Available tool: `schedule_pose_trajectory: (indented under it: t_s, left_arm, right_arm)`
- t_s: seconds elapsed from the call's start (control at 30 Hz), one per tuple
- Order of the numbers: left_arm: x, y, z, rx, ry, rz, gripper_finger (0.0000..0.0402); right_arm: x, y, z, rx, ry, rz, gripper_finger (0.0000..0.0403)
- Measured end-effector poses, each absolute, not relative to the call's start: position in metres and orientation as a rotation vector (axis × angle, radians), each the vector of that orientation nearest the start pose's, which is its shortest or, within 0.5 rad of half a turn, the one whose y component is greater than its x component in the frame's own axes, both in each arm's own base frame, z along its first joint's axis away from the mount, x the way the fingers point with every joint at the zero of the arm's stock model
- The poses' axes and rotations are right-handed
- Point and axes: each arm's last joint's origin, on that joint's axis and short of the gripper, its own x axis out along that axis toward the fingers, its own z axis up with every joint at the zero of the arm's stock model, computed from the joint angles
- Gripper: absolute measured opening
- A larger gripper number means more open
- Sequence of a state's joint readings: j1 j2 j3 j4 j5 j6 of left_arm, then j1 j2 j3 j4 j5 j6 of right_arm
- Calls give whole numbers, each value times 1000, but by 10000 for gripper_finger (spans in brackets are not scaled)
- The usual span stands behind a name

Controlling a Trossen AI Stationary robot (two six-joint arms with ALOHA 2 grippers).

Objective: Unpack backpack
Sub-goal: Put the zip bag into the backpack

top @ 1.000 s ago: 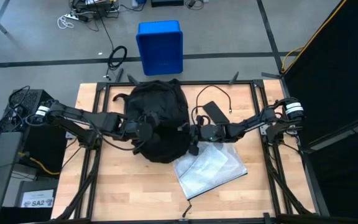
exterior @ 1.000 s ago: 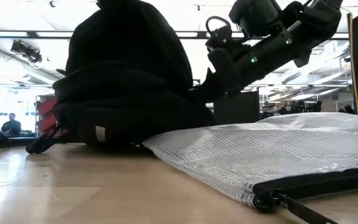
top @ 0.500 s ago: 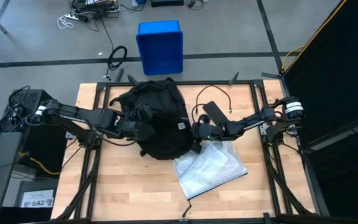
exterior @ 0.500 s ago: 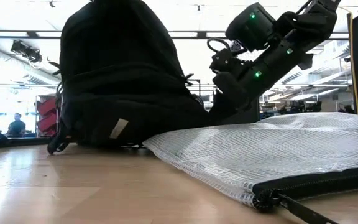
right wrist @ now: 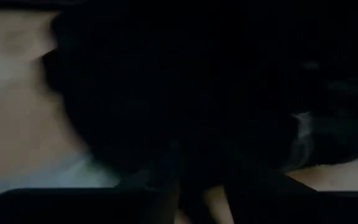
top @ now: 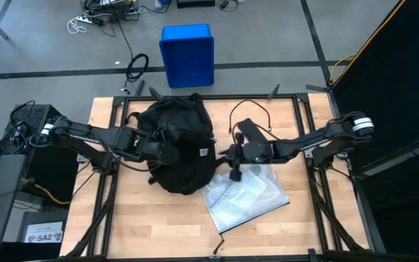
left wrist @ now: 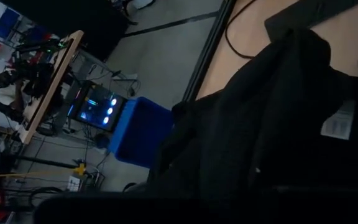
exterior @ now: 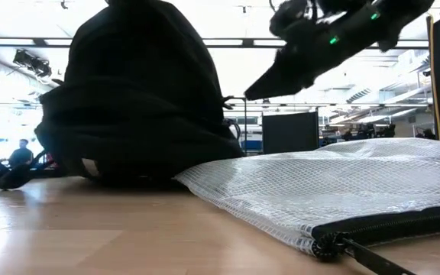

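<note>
The right wrist view is nearly all dark blur; the left tool (top: 167,149) is buried against the backpack (top: 177,145).

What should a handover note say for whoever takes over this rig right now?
Left end effector: shut, gripping the backpack on its left side.
Right end effector: raised beside the backpack's right edge, above the mesh pouch; nothing visibly held.
Backpack sits mid-table. The pouch lies on the table in front of it to the right; a flat black item and cable lie behind the right arm.
Done: those items are out.
Left: whatever remains inside, not visible.
</note>
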State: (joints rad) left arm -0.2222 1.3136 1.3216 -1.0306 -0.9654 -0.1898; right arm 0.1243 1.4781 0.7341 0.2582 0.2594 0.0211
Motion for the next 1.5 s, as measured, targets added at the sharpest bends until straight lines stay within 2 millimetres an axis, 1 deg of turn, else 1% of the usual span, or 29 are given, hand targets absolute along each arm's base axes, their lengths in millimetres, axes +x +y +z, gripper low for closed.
schedule_pose_trajectory:
  t_s: [0.13,0.3,0.4,0.47,0.53,0.6,0.67,0.73,0.83,0.87,0.97,1.1,1.27,1.33,1.5]
  left_arm:
    - [240,-30,348,414,810,735,0]
    - [240,-30,348,408,811,729,0]
    - [240,-30,347,404,809,727,0]
    - [240,-31,347,398,812,718,0]
    - [240,-31,347,391,815,707,0]
    - [241,-31,347,385,819,697,0]
    - [240,-31,346,385,821,695,0]
    - [241,-31,346,384,821,694,0]
    - [241,-31,346,382,819,693,0]
    - [241,-31,346,382,819,693,0]
    - [241,-31,346,379,823,686,0]
    - [241,-32,346,374,827,677,0]
    - [241,-32,345,371,834,667,0]
    - [241,-32,345,370,835,665,0]
    - [241,-32,345,353,839,652,0]
  right_arm:
    - [285,45,201,-61,587,-18,154]
    - [275,61,188,-11,727,19,266]
    - [270,62,176,12,833,-18,327]
    - [267,59,168,27,913,-55,358]
    - [264,55,160,50,984,-93,382]
    - [263,51,151,79,1061,-112,395]
    - [263,48,144,120,1122,-114,395]
    - [265,45,136,152,1168,-90,387]
    - [269,42,122,168,1216,-68,365]
    - [270,41,120,160,1219,-66,353]
    - [273,39,116,134,1213,-56,297]
    - [273,37,116,122,1202,-46,185]
    - [275,37,118,119,1195,-36,183]
    - [276,40,122,111,1182,-25,183]
    - [277,54,141,70,1130,10,182]
